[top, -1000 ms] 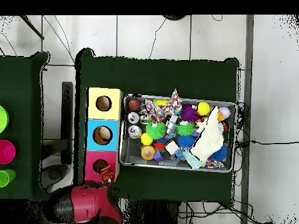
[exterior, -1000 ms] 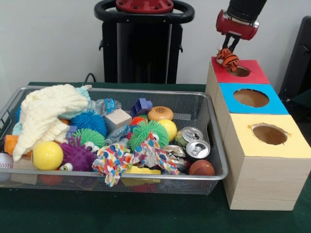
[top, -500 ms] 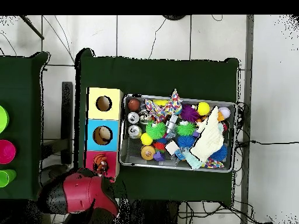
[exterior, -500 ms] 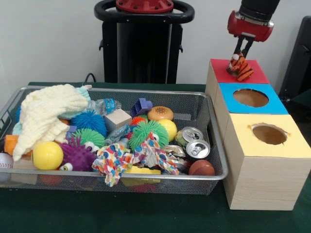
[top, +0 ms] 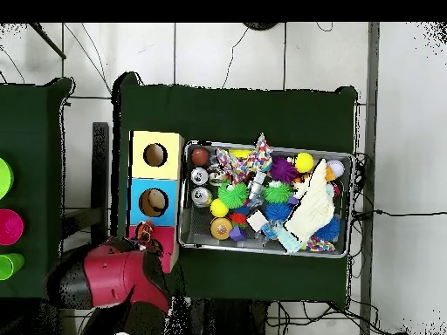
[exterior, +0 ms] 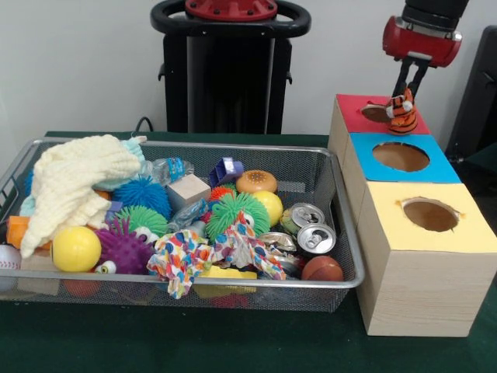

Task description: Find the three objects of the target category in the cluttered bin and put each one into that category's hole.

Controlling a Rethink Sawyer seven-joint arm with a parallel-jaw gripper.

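My gripper (exterior: 405, 94) is shut on a small orange tiger-striped plush toy (exterior: 401, 113). It holds the toy just above the right part of the red-topped box (exterior: 353, 118), a little right of that box's hole (exterior: 376, 113). The blue-topped box (exterior: 435, 167) and the yellow-topped box (exterior: 474, 233) stand in a row in front of it, each with a round hole. Looking down from overhead, the red arm (top: 113, 277) covers most of the red box, and the toy (top: 144, 234) shows at its top edge.
The wire bin (exterior: 342, 233) to the left of the boxes is packed with a cream cloth (exterior: 74, 183), spiky balls, a yellow ball (exterior: 75, 249), a wooden block (exterior: 189, 190) and drink cans (exterior: 314, 237). Coloured cups (top: 7, 227) stand on a second table.
In the front view my gripper has carried the toy to the right across the red box, from the left of the hole to its right side.
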